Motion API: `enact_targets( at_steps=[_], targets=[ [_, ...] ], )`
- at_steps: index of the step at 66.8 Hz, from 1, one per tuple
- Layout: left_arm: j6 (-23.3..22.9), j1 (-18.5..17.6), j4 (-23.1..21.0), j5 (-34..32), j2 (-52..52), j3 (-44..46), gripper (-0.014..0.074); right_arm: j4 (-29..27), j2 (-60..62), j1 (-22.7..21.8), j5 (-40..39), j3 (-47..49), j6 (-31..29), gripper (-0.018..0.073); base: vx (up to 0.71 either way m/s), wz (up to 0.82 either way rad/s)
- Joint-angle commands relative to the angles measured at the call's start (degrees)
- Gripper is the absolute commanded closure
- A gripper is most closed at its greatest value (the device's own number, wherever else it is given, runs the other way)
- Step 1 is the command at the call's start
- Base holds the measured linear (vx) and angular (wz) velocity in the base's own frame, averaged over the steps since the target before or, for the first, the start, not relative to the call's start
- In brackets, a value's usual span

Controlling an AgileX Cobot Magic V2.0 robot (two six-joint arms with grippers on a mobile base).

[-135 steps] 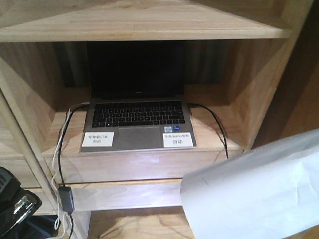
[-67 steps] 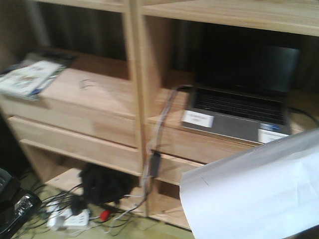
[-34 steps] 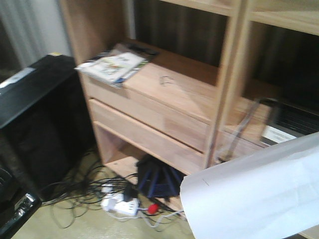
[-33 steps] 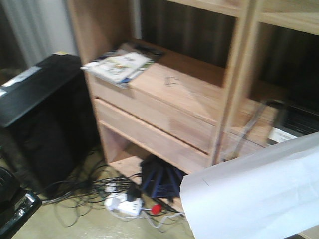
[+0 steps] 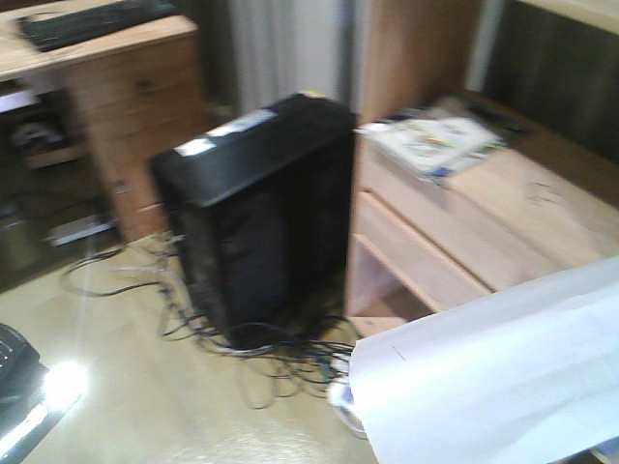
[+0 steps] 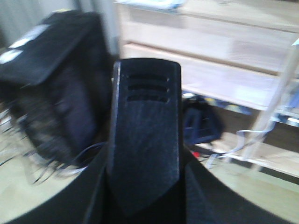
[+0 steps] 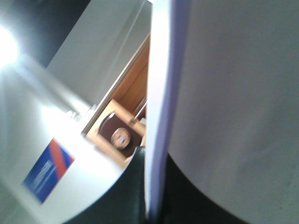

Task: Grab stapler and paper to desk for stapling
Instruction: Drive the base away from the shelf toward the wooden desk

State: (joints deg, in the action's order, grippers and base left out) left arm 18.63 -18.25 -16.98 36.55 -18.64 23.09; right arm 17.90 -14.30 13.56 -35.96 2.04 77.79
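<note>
The black stapler fills the left wrist view end-on, and my left gripper is shut on it, a dark finger on each side. In the front view it shows as a black shape with a bright metal glint at the lower left corner. The white paper hangs at the lower right of the front view. My right gripper is shut on the paper, which is seen edge-on there. A light-wood desk carrying a black keyboard stands at the far upper left.
A black computer tower stands on the floor in the middle, with tangled cables around its base. A wooden shelf unit with magazines on it is at the right. Bare floor lies at the lower left.
The front view has swung left: the laptop shelf has gone out at the right, and the computer tower and the desk have come in. The paper and stapler stay held in the same places.
</note>
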Motion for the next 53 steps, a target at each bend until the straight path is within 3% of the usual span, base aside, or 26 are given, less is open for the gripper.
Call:
enact_targets(
  at_steps=[1,33,53],
  targets=[
    [-0.11,-0.15,-1.34,-5.99,-0.36,2.01,0.0603,0.05,-0.49,0.03,-3.72,1.45,-0.64,0.0561,0.04,0.81],
    [-0.11,-0.15,-1.34,-5.91,-0.36,2.01,0.0603,0.05,-0.49,0.03,-3.72,1.45,-0.64,0.0561,0.05,0.79],
    [-0.11,-0.15,-1.34,-5.62,-0.36,2.01,0.0603,0.05,-0.49,0.03,-3.72,1.45,-0.64,0.0561,0.12,0.48]
  ],
)
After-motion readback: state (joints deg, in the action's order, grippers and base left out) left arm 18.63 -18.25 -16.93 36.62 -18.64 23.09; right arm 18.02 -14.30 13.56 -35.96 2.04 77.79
